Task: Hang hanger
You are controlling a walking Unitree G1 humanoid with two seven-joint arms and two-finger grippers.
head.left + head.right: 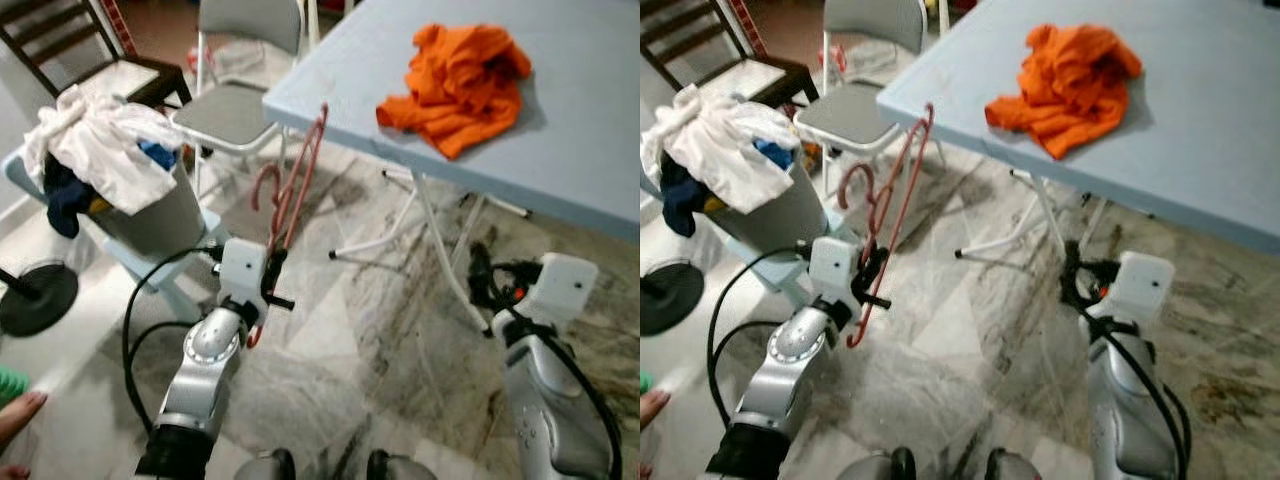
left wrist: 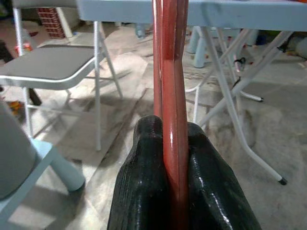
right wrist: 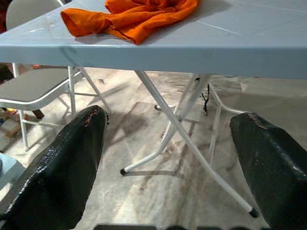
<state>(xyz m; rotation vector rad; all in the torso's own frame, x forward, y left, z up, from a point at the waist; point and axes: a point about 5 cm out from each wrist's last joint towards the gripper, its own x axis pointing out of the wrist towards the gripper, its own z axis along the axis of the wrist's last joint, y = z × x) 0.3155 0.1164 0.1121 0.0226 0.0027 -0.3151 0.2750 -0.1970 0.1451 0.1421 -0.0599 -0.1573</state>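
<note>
Hanger [image 1: 293, 185] first: red, thin-framed, and I have it pinched in my left gripper [image 1: 268, 283], the black fingers [image 2: 144, 187] pressed tight on either side of one of its bars. It stands up and slightly away from me, its top reaching the near corner of the pale blue folding table [image 1: 590, 150], its hook curling to the left, toward the grey folding chair [image 1: 225, 110]. Whether the tip touches the table edge I cannot tell from the head cameras.

My right gripper [image 1: 480, 275] hangs low beside the table leg, fingers spread wide and carrying nothing.

On the table lies a crumpled orange garment [image 1: 460, 80], well apart from the hanger. To my left sits a grey laundry basket [image 1: 155, 215] heaped with white and blue clothes, a dark wooden chair [image 1: 90, 50] behind it and a black fan base [image 1: 35, 295] on the marble floor. A person's foot [image 1: 18, 412] shows at the left edge.

I judge this as the carry stage: the hanger is secured but not yet hung, and I see no rail or hook to take it. Next I need to find one, then turn the hook towards it.
</note>
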